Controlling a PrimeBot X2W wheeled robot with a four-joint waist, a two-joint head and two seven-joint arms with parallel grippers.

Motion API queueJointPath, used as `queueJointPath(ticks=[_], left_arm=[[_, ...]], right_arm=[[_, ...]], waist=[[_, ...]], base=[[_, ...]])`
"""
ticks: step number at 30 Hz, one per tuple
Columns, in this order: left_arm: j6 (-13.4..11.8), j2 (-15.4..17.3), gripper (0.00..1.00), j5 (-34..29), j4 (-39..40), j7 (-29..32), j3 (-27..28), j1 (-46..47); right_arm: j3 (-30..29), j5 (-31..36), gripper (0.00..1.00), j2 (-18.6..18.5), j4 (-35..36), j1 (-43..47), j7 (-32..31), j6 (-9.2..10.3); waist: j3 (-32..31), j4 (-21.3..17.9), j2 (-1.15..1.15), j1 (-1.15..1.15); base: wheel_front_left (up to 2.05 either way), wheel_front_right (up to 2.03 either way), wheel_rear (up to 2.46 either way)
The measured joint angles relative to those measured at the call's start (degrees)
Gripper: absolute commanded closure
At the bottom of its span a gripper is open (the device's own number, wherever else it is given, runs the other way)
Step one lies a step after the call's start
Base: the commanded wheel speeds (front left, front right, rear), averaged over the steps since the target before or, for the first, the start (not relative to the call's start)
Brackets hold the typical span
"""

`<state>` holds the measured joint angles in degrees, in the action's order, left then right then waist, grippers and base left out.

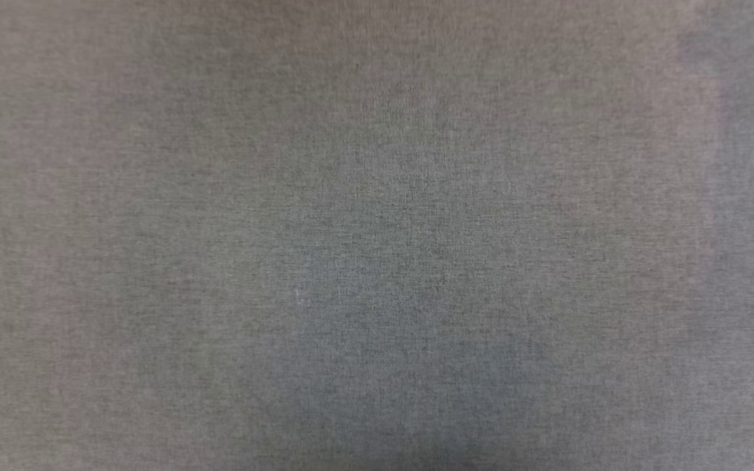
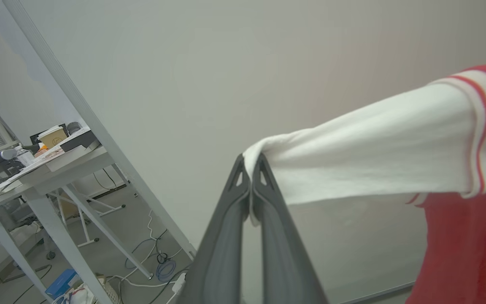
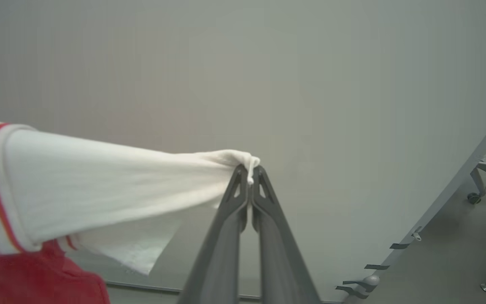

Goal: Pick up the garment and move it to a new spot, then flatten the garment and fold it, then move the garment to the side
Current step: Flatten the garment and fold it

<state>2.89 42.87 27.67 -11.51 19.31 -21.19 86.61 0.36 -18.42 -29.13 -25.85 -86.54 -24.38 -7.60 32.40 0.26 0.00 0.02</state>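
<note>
Stretched garment [image 2: 373, 143] blocks one side; cluttered desk [image 2: 70, 162] the other.

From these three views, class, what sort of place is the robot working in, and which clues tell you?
Probably an office or lab workroom: a cluttered desk, loose cables trailing over the grey floor, and a castor-wheeled frame.

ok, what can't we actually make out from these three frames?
- Head view: a blurred grey woven surface. What it is, or what lies behind it, cannot be told.
- Left wrist view: the shirt runs off the right edge, so its print is cut off. The things on the desk are too small to name.
- Right wrist view: the shirt's red body runs off the left and bottom edges, so its hem is out of frame.
</note>
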Motion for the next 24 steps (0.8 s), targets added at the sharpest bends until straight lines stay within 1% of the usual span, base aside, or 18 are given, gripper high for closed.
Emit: queueJointPath(ticks=[3,5,8,11,17,19,24], left_arm=[[0.43,-1.94,1.00,-1.36,-4.55,-3.07,-0.78,4.45],[0.63,-3.20,1.00,-1.70,-7.04,-5.20,-1.20,5.57],[1.00,-4.94,1.00,-1.94,-10.91,-7.90,-2.04,5.60],[1.58,-6.14,1.00,-1.78,-13.99,-10.00,-2.96,4.41],[2.01,-8.83,1.00,0.27,-19.18,-13.81,-4.58,-4.96],[2.40,-9.75,1.00,1.47,-20.57,-14.69,-4.95,-9.12],[2.41,-11.32,1.00,3.70,-22.64,-16.33,-6.16,-18.22]], right_arm=[[-0.43,2.36,1.00,1.33,-3.60,-3.93,3.86,0.00],[-1.57,3.98,1.00,2.25,-5.70,-5.34,6.15,0.00],[-1.76,5.19,1.00,3.60,-8.53,-5.66,8.15,0.00],[-1.52,4.99,1.00,4.72,-11.20,-4.66,8.88,0.00],[0.29,3.21,1.00,5.12,-15.39,3.35,9.26,0.00],[1.63,1.82,1.00,5.03,-16.47,6.96,8.40,0.00],[4.91,-0.82,1.00,3.72,-17.62,15.71,6.13,0.00]], waist=[[2.95,-0.20,0.00,0.00],[4.48,-0.25,0.00,0.00],[6.27,-0.24,0.00,0.00],[7.06,-0.07,0.00,0.00],[5.22,0.24,0.00,0.00],[3.95,0.27,0.00,-0.01],[0.54,0.39,0.00,-0.01]], base=[[0.00,0.00,0.00],[0.00,0.00,0.00],[0.00,0.00,0.00],[0.00,0.00,0.00],[0.00,0.00,0.00],[0.00,0.00,0.00],[0.00,0.00,0.00]])
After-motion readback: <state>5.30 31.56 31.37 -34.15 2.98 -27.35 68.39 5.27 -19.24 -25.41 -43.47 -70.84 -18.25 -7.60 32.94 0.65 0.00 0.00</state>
